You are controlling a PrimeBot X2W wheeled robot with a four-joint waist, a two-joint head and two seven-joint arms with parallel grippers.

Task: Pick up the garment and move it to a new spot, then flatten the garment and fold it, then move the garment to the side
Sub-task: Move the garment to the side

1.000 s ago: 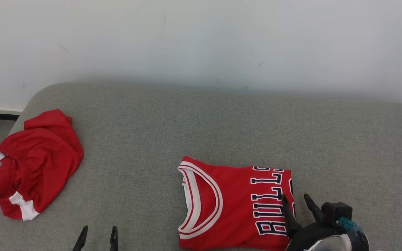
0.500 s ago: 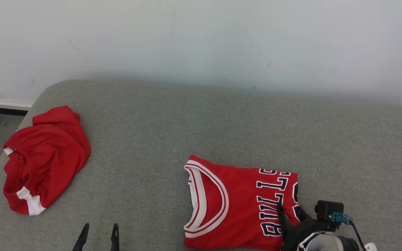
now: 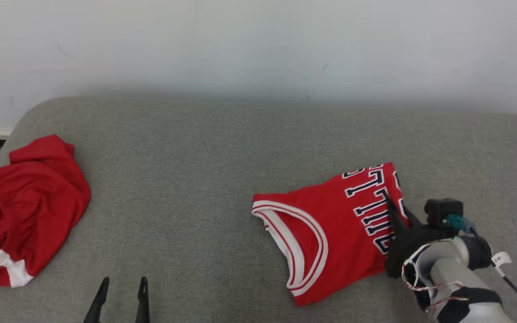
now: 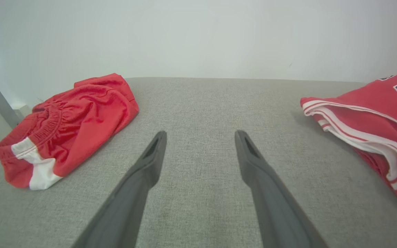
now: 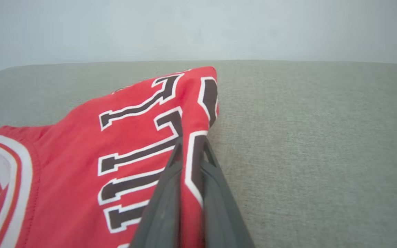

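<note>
Askew, red white-trimmed jersey (image 3: 335, 220), folded

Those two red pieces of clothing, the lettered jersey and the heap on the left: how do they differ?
The jersey lies folded fairly flat; the heap is bunched and wrinkled. The jersey bears dark, white-edged letters; the heap is plain red with a white patch. The right gripper pinches the jersey's edge; the heap lies untouched, apart from the open left gripper. Both are red with white trim, on the grey cushion.

Grey fabric surface (image 3: 195, 148) against pale wall (image 3: 258, 45).
</note>
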